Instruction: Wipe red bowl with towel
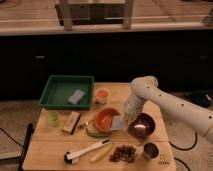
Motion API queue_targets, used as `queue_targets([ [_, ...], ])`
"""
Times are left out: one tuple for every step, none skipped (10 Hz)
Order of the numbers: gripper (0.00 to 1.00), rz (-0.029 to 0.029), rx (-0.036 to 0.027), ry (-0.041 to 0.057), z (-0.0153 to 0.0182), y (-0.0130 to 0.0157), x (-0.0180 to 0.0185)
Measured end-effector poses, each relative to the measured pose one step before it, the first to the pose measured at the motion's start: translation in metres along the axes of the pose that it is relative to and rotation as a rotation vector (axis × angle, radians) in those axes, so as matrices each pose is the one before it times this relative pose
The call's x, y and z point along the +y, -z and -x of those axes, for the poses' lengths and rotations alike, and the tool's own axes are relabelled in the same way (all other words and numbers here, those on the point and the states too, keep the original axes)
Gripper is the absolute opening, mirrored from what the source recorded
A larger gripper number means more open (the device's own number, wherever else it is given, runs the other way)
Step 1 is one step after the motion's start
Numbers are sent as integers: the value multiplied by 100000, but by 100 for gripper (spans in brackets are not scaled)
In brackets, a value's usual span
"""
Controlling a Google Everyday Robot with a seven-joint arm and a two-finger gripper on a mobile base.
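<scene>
The red bowl (105,119) sits on the wooden table, left of centre. A small pale grey towel (117,123) lies against the bowl's right rim. My gripper (123,120) hangs from the white arm that reaches in from the right. It sits at the bowl's right edge, shut on the towel and pressing it to the rim. The gripper's tips are hidden behind the towel and the wrist.
A dark bowl (142,125) stands just right of the gripper. A green tray (56,95) holding a sponge (76,96) is at the back left, beside an orange cup (101,95). A green cup (53,118), a brush (85,150), nuts (124,153) and a metal cup (150,150) lie in front.
</scene>
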Motion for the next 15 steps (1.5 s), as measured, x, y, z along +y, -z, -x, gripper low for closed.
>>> queue_targets([
  [0, 191, -121, 650, -586, 58, -707],
  [0, 350, -200, 1059, -813, 134, -1239],
  [0, 157, -177, 1352, -654, 68, -1091],
  [0, 297, -288, 1068, -178, 12, -561],
  [0, 463, -580, 2106, -106, -125, -1174],
  [0, 648, -879, 3428, 6, -288, -1830],
  [0, 276, -597, 2239, 62, -218, -1094],
  [0, 625, -1714, 4332, 897, -615, -1605],
  [0, 222, -1645, 3036, 1272, -578, -755],
  [0, -301, -367, 1418, 658, -289, -260],
  [0, -332, -491, 1389, 784, -244, -59],
  [0, -542, -483, 982, 1196, -312, 310],
  [0, -424, 194, -137, 530, -108, 336],
  [0, -257, -146, -1570, 875, -29, 1338],
  [0, -357, 481, -2556, 376, 195, 1670],
])
